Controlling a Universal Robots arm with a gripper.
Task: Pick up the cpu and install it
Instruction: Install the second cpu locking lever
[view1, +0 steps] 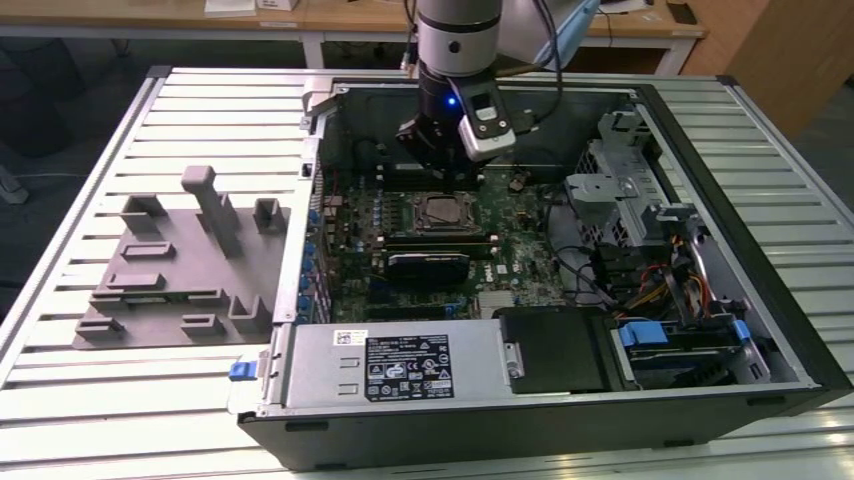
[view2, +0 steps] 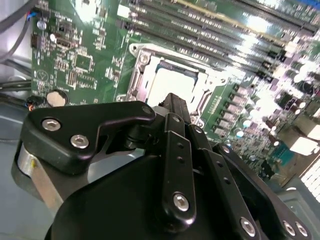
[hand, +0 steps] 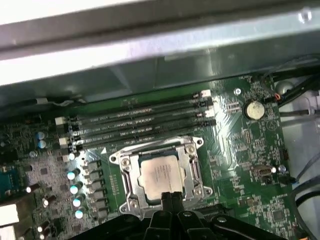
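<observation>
CPU (hand: 161, 175), a small flat square chip with a shiny silver metal top, lies seated in the metal-framed socket (hand: 125, 172) on the green motherboard (hand: 240, 145), just beside the row of long dark memory slots (hand: 135, 125). That placement suggests the chip is already installed. Directly above the socket hangs the black end effector (hand: 171, 197), fingers pressed together and grasping nothing, so the chip appears let go. Well apart from the socket, the grey plastic fixture blocks (view1: 180, 265) sit on the slatted bench (view1: 80, 390).
</observation>
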